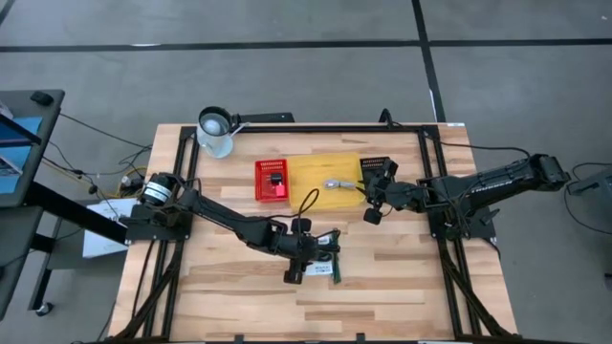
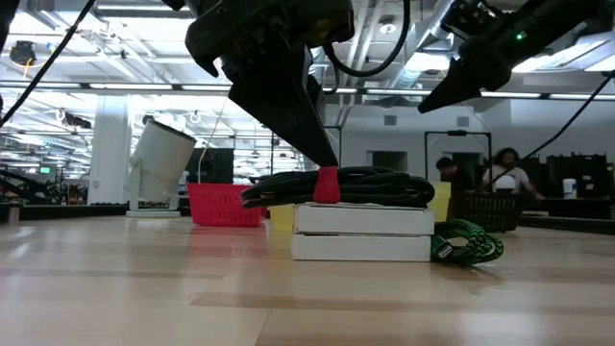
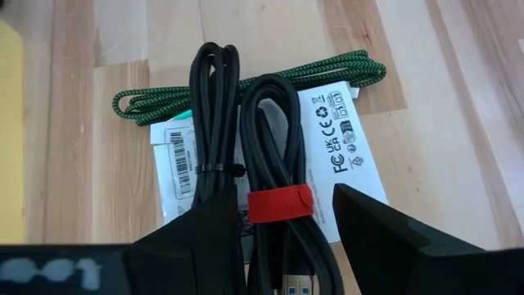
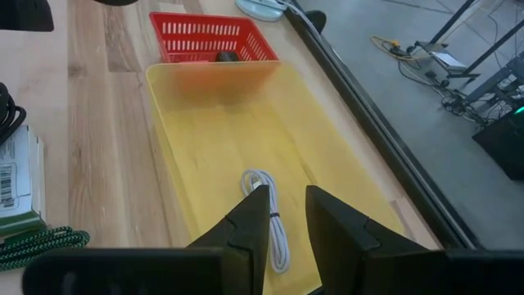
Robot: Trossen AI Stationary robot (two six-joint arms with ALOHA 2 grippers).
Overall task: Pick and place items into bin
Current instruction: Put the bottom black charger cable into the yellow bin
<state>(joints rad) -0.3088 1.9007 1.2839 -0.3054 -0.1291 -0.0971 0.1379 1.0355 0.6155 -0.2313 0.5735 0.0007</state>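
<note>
The coiled black cable [image 3: 274,176] with its red strap [image 3: 280,204] lies lengthwise between the left gripper's [image 3: 282,225] spread, empty fingers, atop the white packet [image 3: 348,156], near the yellow bin [image 1: 325,180]; the right gripper [image 4: 285,215] hovers there, narrowly parted, holding nothing.

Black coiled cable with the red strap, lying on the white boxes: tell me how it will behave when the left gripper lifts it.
The black coiled cable bundled by a red strap would probably lift as one bundle, since the strap cinches its strands. Its loop ends look floppy and may sag. It seems light, so the stacked white boxes beneath likely stay put on the table.
</note>
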